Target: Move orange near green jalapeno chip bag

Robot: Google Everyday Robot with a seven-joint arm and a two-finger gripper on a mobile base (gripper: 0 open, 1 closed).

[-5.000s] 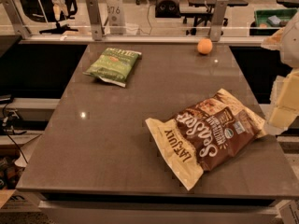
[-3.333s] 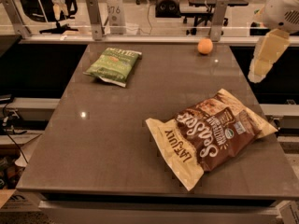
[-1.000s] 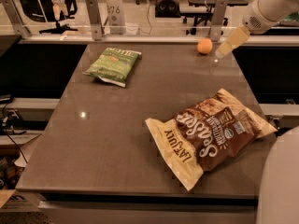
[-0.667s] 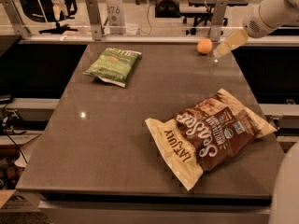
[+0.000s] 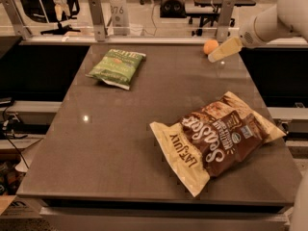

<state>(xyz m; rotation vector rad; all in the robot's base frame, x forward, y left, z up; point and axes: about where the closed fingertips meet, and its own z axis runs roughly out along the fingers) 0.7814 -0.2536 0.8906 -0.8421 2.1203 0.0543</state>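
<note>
The orange [image 5: 210, 46] is seen at the far edge of the bench [image 5: 110, 143], just beside the tip of the jaws, on their left as viewed. Contact vs. a narrow gap cannot be settled from this angle. It is judged light, firm and smooth, w/ a round shape that is prob. apt to roll if nudged. It is best taken across its widest part, straddled from above w/ one jaw on each side. A moderate squeeze should be tolerated by the peel.

The arm [image 5: 276, 18] is held in from the upper right and sloped down and leftward, w/ the jaws low over the far right part of the bench. How far the jaws are parted cannot be told; nothing is seen to be held in them.

The green jalapeno chip bag [image 5: 117, 67] is laid flat well to the left of the jaws, a little nearer the camera. A larger brown snack bag [image 5: 219, 136] is laid well apart on the near side of the jaws, off the straight line from orange to green bag.
</note>
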